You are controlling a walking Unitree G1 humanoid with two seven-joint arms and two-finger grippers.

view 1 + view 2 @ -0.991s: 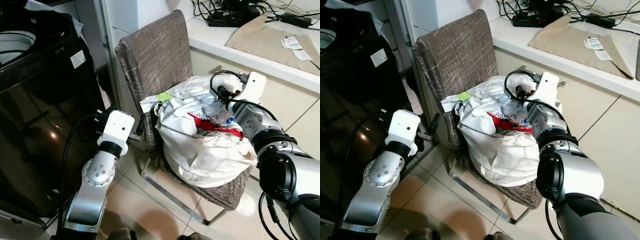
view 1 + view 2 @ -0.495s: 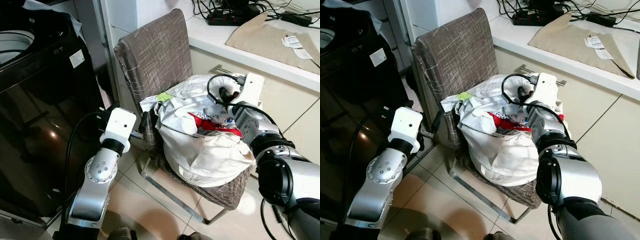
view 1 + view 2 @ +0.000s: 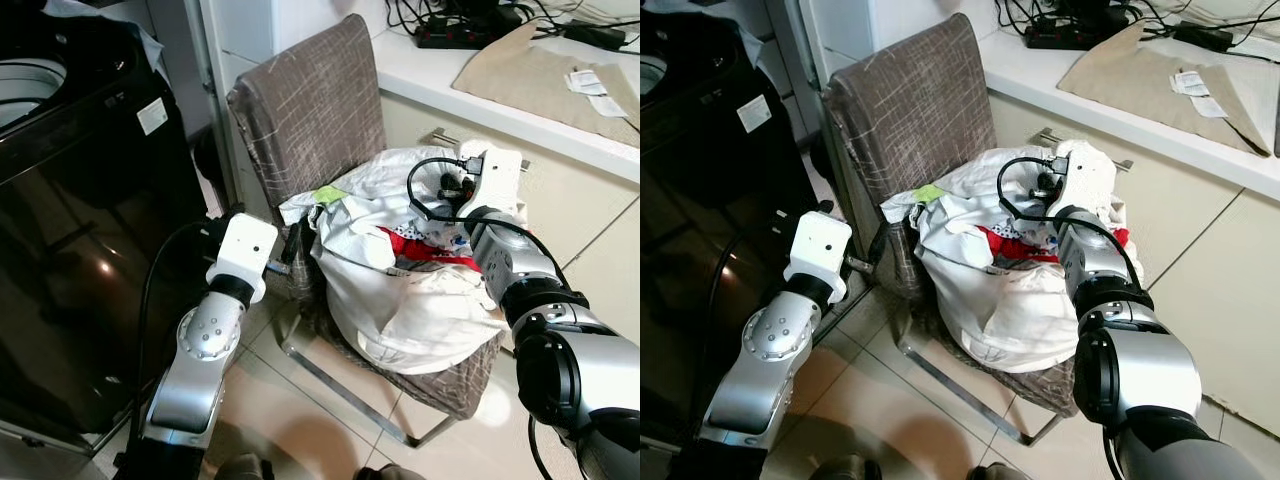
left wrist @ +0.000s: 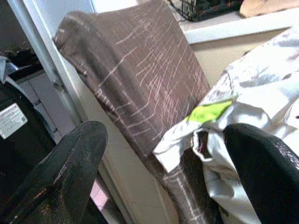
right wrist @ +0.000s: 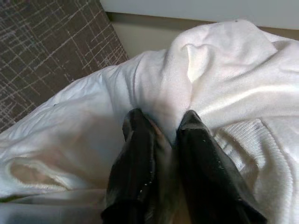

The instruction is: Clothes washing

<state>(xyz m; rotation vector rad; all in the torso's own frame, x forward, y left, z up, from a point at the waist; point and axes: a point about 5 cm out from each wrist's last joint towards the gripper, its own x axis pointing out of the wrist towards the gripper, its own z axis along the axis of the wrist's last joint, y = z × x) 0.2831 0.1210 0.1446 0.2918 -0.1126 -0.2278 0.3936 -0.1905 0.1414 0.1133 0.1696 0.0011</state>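
A heap of mostly white laundry (image 3: 400, 300), with a red garment (image 3: 425, 248) in its middle, lies on the seat of a grey-brown chair (image 3: 310, 110). My right gripper (image 5: 163, 123) is at the back top of the heap, shut on a fold of white cloth (image 5: 224, 84). In the left eye view the right gripper (image 3: 452, 190) sits under its white wrist housing. My left gripper (image 4: 163, 133) stands open beside the chair's left edge, close to a green tag (image 4: 210, 111) on the laundry and holding nothing.
A black top-loading washing machine (image 3: 80, 200) stands at my left. Behind the chair runs a white counter (image 3: 440, 85) with a power strip (image 3: 455, 35), cables and a tan cloth (image 3: 540, 70). Cabinet fronts close off the right. Tiled floor (image 3: 290, 410) lies below.
My right wrist has turned over the back of the heap. My left arm has edged a little closer to the chair.
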